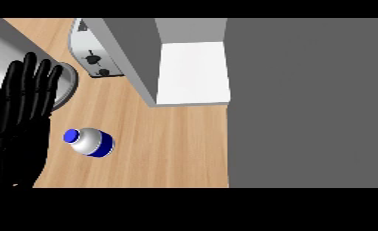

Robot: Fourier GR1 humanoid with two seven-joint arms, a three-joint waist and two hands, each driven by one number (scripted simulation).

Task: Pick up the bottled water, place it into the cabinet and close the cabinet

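Bottled water (89, 142) is what I find first on my feed: it stands on the wooden counter (170, 145) toward the lower left, seen from above, its blue cap tipped toward the left and a blue band round its white body. Nothing touches it. Just to its left I have the left hand (26, 120), a black hand rising along the picture's left edge with its fingers straight and released, holding nothing; it rests there, close beside the bottle but apart from it. I see no right hand anywhere on my feed.

Farther up, behind the fingertips, a round metal rim (68, 87) curves out from the left edge, partly hidden by the hand. Beyond that sits a toaster (92, 55) with two dark knobs on its face. Right beside the toaster is the cabinet's grey side wall, and it lies between the bottle's side of the counter and the cabinet opening. Past the side wall I see the white cabinet floor (193, 72), bare. A wide grey panel (303, 100) fills the whole right side.
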